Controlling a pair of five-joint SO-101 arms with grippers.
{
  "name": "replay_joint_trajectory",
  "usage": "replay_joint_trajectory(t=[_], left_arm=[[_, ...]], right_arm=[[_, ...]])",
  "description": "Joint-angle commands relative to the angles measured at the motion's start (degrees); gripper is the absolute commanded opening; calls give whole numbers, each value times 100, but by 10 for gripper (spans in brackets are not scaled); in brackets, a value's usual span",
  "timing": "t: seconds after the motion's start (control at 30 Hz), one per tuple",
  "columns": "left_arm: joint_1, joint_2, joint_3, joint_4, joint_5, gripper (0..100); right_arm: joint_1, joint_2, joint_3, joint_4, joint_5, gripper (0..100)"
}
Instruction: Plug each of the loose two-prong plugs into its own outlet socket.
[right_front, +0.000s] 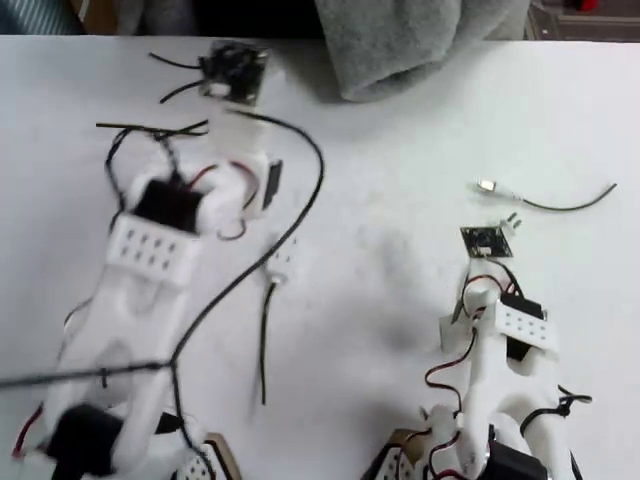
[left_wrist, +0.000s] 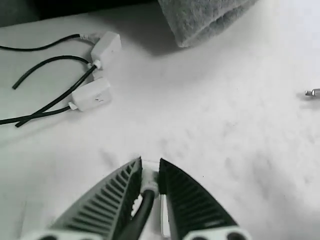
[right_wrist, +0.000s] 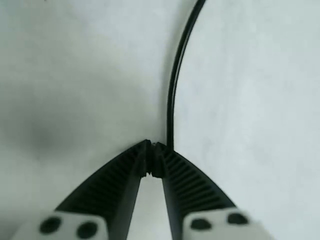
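- White worktop (right_front: 400, 320) carries everything.
- Grey cloth (right_front: 400, 45) lies at the far edge, middle.
- Left arm (right_front: 140, 270) is stretched toward the far left corner. Right arm (right_front: 500, 340) is at the near right.
- Left tool (left_wrist: 150, 165) is clamped tight on held plug (left_wrist: 148, 181), a white piece whose black lead runs back between the jaws.
- Right tool (right_wrist: 151, 148) has its jaws closed tip to tip, nothing seen between. Black cable (right_wrist: 175, 75) runs off from beside one tip; can't tell if touching.
- Socket (left_wrist: 106, 44) and second socket (left_wrist: 92, 95) are white blocks with black leads, close together, ahead of the left tool, near the cloth.
- Mid plug (right_front: 278, 262) lies loose between the arms, lead trailing toward the near edge.
- Far plug (right_front: 487, 187) lies loose just beyond the right arm, thin lead running right.
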Motion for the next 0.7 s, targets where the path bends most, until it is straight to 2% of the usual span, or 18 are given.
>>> replay_joint_trajectory(t=[0.0,0.33,0.5,0.67], left_arm=[[189,558,-651,105,-35,26],[453,1684,-967,703,-35,25],[479,1745,-651,651,-26,25],[453,1727,-9,70,343,25]], right_arm=[[277,-75,9,22,9,19],[374,-75,0,-22,9,19],[374,-75,0,-22,9,19],[365,-75,0,-22,9,19]])
